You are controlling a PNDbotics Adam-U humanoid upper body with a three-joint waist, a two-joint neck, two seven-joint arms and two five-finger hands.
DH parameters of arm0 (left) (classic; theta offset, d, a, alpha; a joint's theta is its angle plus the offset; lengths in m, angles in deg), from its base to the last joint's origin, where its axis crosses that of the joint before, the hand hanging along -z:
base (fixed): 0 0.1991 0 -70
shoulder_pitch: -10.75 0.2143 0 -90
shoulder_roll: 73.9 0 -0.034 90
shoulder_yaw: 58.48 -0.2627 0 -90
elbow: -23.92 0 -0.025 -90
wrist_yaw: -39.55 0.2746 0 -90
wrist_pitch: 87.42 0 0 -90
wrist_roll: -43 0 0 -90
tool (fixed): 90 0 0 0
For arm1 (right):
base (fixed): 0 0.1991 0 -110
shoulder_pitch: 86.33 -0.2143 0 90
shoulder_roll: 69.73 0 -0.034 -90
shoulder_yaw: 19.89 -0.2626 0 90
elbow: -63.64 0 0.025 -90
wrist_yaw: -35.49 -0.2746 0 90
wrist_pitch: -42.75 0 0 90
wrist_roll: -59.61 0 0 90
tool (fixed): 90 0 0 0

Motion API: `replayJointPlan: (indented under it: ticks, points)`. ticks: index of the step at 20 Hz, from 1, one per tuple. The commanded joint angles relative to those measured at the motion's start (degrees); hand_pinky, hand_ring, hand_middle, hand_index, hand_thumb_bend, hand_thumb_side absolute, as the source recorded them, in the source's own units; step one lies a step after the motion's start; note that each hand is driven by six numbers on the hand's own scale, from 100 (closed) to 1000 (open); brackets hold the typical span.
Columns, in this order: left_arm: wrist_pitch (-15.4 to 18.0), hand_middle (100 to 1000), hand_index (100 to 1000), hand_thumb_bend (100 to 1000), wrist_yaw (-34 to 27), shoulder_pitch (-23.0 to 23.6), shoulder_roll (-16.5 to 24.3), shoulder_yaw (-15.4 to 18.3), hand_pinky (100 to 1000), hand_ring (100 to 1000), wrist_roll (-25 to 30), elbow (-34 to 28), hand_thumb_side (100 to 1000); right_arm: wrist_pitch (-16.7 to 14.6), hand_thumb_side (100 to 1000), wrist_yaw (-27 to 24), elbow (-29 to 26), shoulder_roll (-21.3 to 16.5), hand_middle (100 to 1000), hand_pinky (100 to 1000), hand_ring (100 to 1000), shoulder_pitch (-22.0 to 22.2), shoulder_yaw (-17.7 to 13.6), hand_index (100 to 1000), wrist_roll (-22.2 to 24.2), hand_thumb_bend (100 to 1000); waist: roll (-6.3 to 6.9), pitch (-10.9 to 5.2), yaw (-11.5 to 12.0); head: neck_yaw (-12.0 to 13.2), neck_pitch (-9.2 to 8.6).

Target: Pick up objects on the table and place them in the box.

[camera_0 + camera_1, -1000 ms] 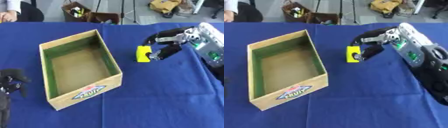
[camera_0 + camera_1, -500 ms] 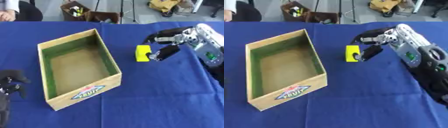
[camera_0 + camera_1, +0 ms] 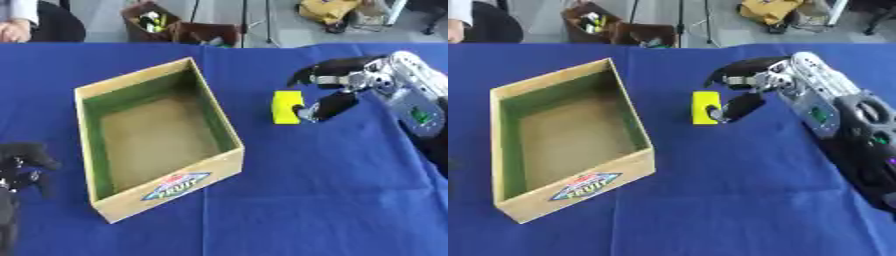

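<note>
Yellow block (image 3: pixel 286 107) touched by right robot hand (image 3: pixel 337 90) beside box (image 3: pixel 219 116); left robot hand (image 3: pixel 21 161) curled, holding nothing

Yellow block (image 3: pixel 285 107) upright — right of open box (image 3: pixel 149 145)

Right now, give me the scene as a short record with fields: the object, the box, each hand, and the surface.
object: yellow block, standing on the table right of the box
box: open wooden box, green inner walls, fruit label on its near wall, nothing visible inside
right hand: right hand, fingers open just clear of the yellow block, thumb against its right side
left hand: left hand, at the lower left edge, idle, fingers curled, holding nothing
surface: blue tablecloth
task state: block not yet in the box
</note>
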Motion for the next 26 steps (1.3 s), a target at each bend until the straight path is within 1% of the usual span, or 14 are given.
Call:
replayJointPlan:
  ticks: [1,5,11,19,20,25,26]
  points:
    - [0.2,460,618,100,0.3,-0.5,0.3,-0.2,236,505,0.3,-1.0,1000,0.1,785,1.7,0.6,-0.7,982,869,931,-1.4,-0.9,1000,-0.9,100,0.14,-0.77,0.1,-0.3,-0.88]
    - [0.2,460,617,100,0.6,-0.4,0.2,-0.2,235,505,0.4,-1.0,1000,-0.3,801,2.5,1.3,-0.5,981,870,931,-1.6,-0.9,1000,-1.7,100,0.3,-0.14,0.1,-0.5,-1.21]
    - [0.3,460,617,100,0.8,-0.5,0.1,-0.3,235,506,0.5,-1.1,1000,-0.8,824,3.1,2.1,-0.4,983,873,934,-1.8,-0.7,1000,-1.6,109,0.46,0.48,0.3,-0.7,-1.39]
    - [0.4,460,617,100,0.9,-0.6,0.0,-0.3,234,506,0.6,-1.1,1000,-1.2,829,4.1,3.2,-0.2,983,873,933,-2.0,-0.7,1000,-2.1,113,0.47,0.75,0.5,-0.8,-1.65]
    - [0.4,460,616,100,0.9,-0.6,0.0,-0.4,234,506,0.6,-1.1,1000,-1.2,830,4.4,3.5,-0.2,984,873,934,-2.1,-0.6,1000,-2.1,126,0.47,0.86,0.6,-1.0,-1.79]
    - [0.4,460,616,100,1.0,-0.7,0.0,-0.4,234,506,0.7,-1.1,1000,-1.8,850,5.6,4.3,0.2,976,869,933,-2.4,-0.3,1000,-2.4,129,0.5,1.11,0.9,-1.2,-1.92]
    - [0.4,460,616,100,1.0,-0.7,0.0,-0.4,234,506,0.7,-1.1,1000,-2.0,846,5.7,4.3,0.2,970,868,932,-2.4,-0.2,1000,-2.6,112,0.5,1.14,0.9,-1.2,-1.87]
